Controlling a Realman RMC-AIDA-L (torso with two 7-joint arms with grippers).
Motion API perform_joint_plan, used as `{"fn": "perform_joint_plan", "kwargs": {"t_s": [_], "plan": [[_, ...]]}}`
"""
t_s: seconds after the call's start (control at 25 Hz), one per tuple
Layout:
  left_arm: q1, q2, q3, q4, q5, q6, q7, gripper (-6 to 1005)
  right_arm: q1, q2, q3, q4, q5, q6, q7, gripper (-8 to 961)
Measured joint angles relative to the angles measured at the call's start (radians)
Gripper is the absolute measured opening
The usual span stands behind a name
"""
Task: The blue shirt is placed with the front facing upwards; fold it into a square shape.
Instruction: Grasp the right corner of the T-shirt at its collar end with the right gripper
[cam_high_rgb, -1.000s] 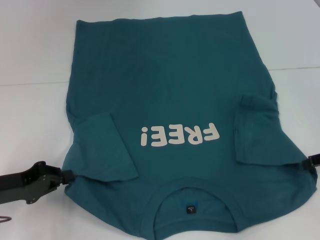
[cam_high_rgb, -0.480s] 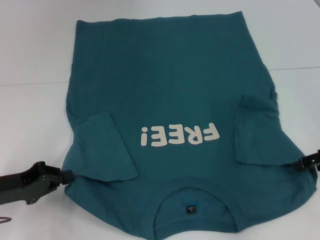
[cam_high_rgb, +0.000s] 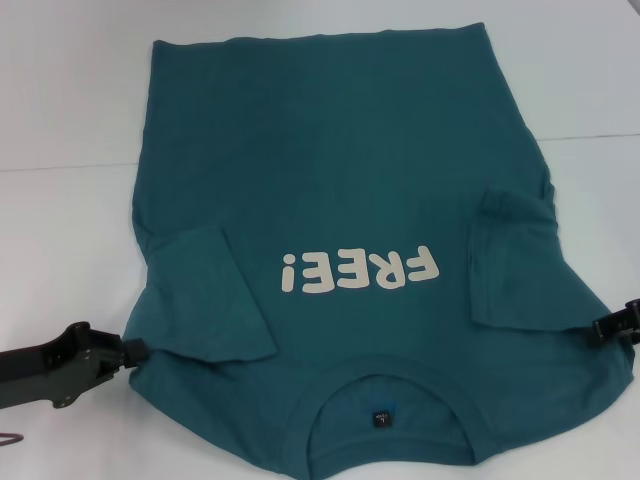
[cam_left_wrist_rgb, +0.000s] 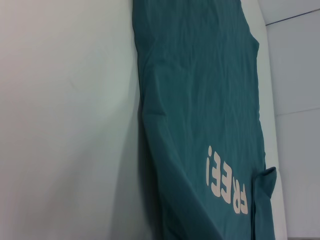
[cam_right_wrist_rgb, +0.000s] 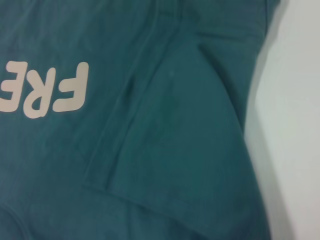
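The blue shirt (cam_high_rgb: 340, 190) lies flat on the white table, front up. Its cream "FREE!" lettering (cam_high_rgb: 360, 270) reads upside down and the neckline (cam_high_rgb: 385, 400) is nearest me. Both short sleeves are folded inward onto the body. My left gripper (cam_high_rgb: 138, 350) is at the shirt's left shoulder edge, shut to a narrow tip on the fabric. My right gripper (cam_high_rgb: 605, 328) touches the right shoulder edge, just beyond the folded right sleeve (cam_high_rgb: 515, 265). The left wrist view looks along the shirt (cam_left_wrist_rgb: 200, 100). The right wrist view shows the folded sleeve (cam_right_wrist_rgb: 175, 125) close up.
White table (cam_high_rgb: 60, 100) surrounds the shirt on the left, the far side and the right. A dark seam line (cam_high_rgb: 600, 130) crosses the table behind the shirt. My left arm's black body (cam_high_rgb: 50, 370) lies low at the near left.
My right gripper has shifted slightly inward at the shirt's right shoulder edge. The left gripper and the shirt have stayed still.
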Motion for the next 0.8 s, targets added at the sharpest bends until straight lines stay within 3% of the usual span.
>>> {"fn": "perform_joint_plan", "kwargs": {"t_s": [0.44,0.8], "plan": [[-0.003,0.000,0.000,-0.002,-0.001,0.000,0.000,2,0.032,0.016,-0.002,0.004,-0.089,0.004,0.027,557],[0.000,0.000,0.000,-0.002,-0.001,0.000,0.000,2,0.037,0.018,0.000,0.003,-0.092,0.003,0.027,191]]}}
